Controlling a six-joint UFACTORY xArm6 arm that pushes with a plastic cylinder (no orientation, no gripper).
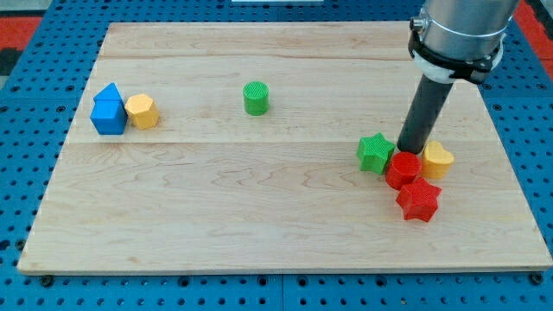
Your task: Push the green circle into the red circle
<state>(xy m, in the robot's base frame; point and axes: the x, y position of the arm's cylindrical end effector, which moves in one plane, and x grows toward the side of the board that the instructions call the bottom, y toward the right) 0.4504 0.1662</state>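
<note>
The green circle stands alone on the wooden board, upper middle of the view. The red circle sits at the right, in a cluster with other blocks. My tip is at the red circle's top edge, between the green star and the yellow block, far to the right of the green circle.
A green star lies just left of the red circle, a yellow heart-like block just right of it, and a red star below it. A blue cube, a blue triangle and a yellow hexagon sit together at the left. The board's right edge is near the cluster.
</note>
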